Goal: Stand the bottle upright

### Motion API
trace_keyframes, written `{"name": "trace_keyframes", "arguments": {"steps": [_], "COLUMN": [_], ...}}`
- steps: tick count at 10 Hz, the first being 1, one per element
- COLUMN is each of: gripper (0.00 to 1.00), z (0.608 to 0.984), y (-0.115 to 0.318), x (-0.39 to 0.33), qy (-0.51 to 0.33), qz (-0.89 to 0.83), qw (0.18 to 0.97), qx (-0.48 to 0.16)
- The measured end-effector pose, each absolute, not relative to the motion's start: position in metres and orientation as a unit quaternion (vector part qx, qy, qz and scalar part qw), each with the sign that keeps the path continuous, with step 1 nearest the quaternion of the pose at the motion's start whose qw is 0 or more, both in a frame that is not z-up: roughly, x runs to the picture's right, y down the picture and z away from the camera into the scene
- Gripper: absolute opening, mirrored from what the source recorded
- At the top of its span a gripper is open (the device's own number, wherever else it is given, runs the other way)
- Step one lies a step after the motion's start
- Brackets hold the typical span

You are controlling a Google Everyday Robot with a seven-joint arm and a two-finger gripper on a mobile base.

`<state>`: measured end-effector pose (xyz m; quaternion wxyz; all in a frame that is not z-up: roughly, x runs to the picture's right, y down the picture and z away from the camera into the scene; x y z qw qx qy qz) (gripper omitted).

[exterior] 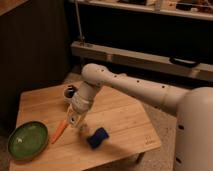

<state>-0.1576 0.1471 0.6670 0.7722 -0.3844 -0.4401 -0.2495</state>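
claw [76,120] low over table [125,120], bottle [79,121] at fingertips

The robot's arm [130,89] is a thick, smooth white tube of rounded segments with bulbous joints and rows of small dark dots, tapering to the pale gripper [75,121] above the table.

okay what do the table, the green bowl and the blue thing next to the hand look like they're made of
Table: looks like pale wood with a matte finish; plank lines show.
Green bowl: smooth and slightly glossy, ceramic or plastic; can't tell which.
Blue sponge: soft-looking and matte, probably foam.
The hand hangs low over the table between the orange carrot and the sponge.
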Motion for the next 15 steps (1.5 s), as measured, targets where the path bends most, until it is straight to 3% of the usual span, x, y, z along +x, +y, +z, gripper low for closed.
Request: {"name": "trace_keyframes", "arguments": {"steps": [8,11,13,15], "gripper": [0.32,0.57,0.59,0.73], "z": [0.683,0.685,0.686,0.688], "y": [0.135,0.132,0.133,0.133], "x": [-0.158,-0.158,-0.157,-0.154], "qy": [-0.431,-0.425,-0.424,-0.423], "qz": [-0.253,-0.256,-0.256,-0.254], "qw": [0.766,0.765,0.764,0.763], "qx": [-0.405,-0.411,-0.414,-0.416]}}
